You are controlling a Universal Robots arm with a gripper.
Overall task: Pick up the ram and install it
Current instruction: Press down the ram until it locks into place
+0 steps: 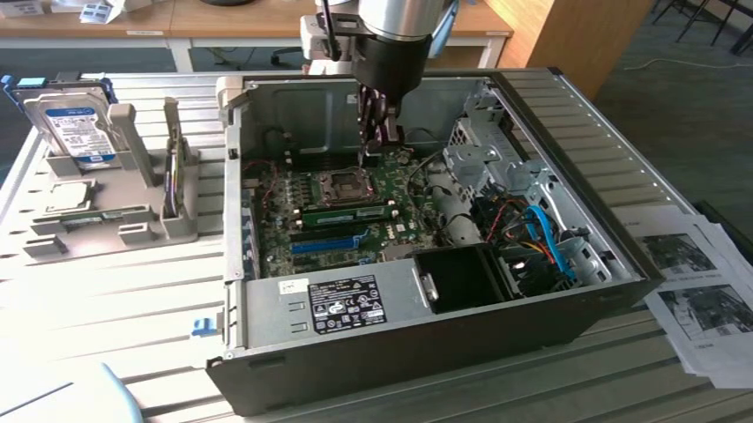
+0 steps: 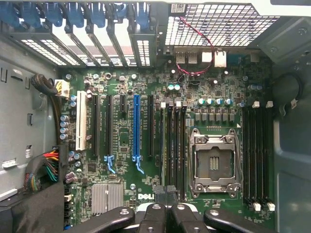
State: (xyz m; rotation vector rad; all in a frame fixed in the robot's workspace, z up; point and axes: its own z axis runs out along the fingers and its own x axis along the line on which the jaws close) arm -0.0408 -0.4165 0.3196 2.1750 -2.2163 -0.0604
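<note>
On the motherboard (image 1: 389,233) inside the open computer case (image 1: 471,352), just beside the CPU socket (image 1: 344,185), spotted the ram (image 1: 347,214) lying lengthwise along a black slot, clear of the end effector (image 2: 165,201). Noted the end effector closed with nothing seen between its fingers, hanging above the board near the socket; judged pick-up and placing done, final seating possibly left. Could not make out slot latches or how deep the ram sits; also noted papers (image 1: 694,282) on the desk (image 1: 118,291), cut off at the exterior view's right.
</note>
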